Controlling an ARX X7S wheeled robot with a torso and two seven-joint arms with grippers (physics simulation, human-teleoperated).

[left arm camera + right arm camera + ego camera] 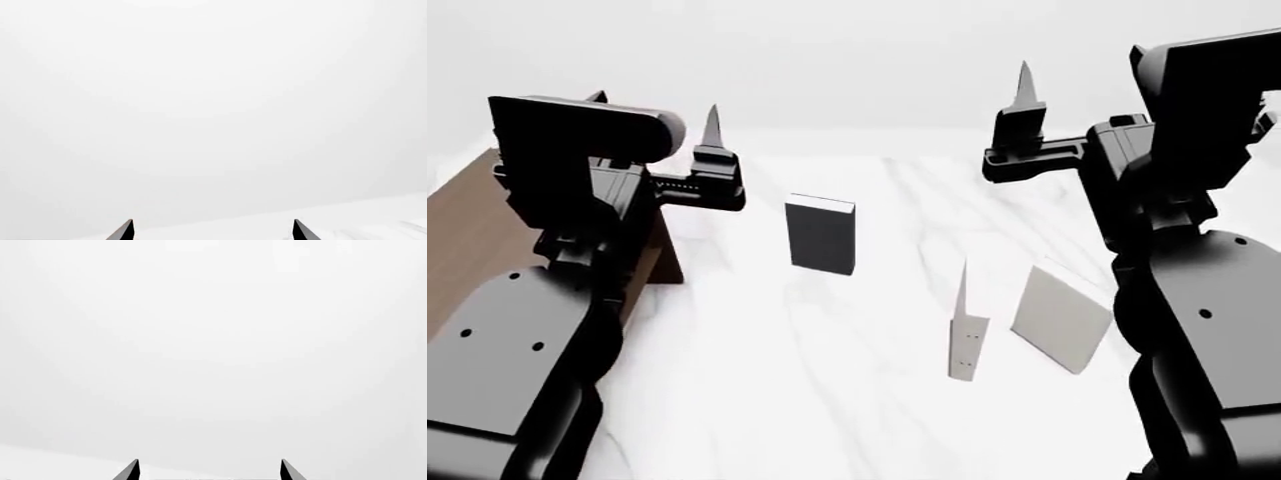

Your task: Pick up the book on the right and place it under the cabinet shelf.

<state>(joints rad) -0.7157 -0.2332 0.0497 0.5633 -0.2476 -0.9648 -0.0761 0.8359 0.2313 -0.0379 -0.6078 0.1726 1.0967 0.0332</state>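
The book [1065,315], plain off-white, stands tilted on the white marble table at the right, close to my right arm's body. The cabinet shelf [467,225], dark brown wood, sits at the far left, mostly hidden behind my left arm. My left gripper [711,125] points upward, raised above the table beside the cabinet. My right gripper [1024,92] also points upward, high above and behind the book. Both wrist views show only blank white background, with the left gripper [213,231] and the right gripper [209,471] open and holding nothing.
A dark charcoal book [821,235] stands upright mid-table. A pale book with small dots on its spine [966,335] stands edge-on just left of the off-white book. The marble table [827,400] stretches toward me.
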